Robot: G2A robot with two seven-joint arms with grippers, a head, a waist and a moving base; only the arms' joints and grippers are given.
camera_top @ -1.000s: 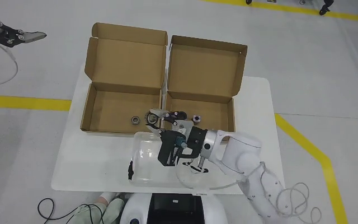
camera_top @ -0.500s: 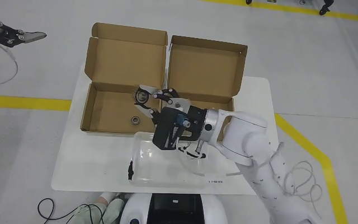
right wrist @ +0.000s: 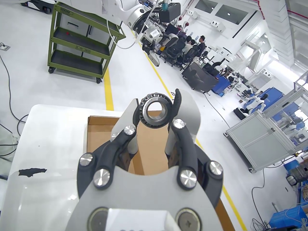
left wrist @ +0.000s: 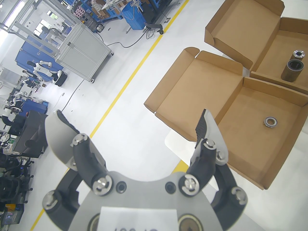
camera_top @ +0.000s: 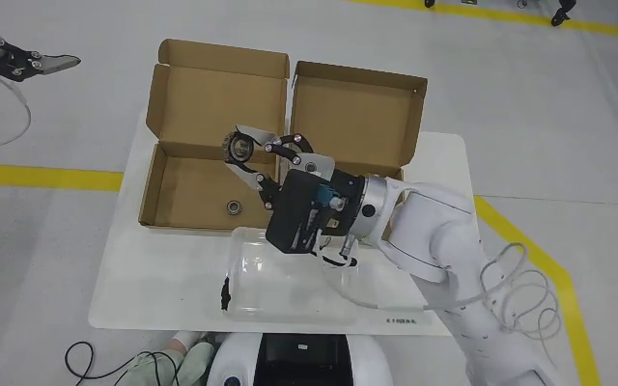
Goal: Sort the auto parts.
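right gripper [right wrist: 156, 105] pinches a bearing [camera_top: 236, 147] in the air above the left box [camera_top: 188, 188]. a second bearing [camera_top: 232, 206] lies inside. two sleeves [left wrist: 292, 70] stand in the right box [left wrist: 269, 51]. left gripper [left wrist: 131, 116] spread, off the table. the drop is not yet made, so sorting looks partway.

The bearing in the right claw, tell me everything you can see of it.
A metal ring bearing, silvery, with a ribbed band of rollers round its outside and an open bore. It is pinched by its outer rim in the right claw and held in the air over the left cardboard box, touching nothing else.
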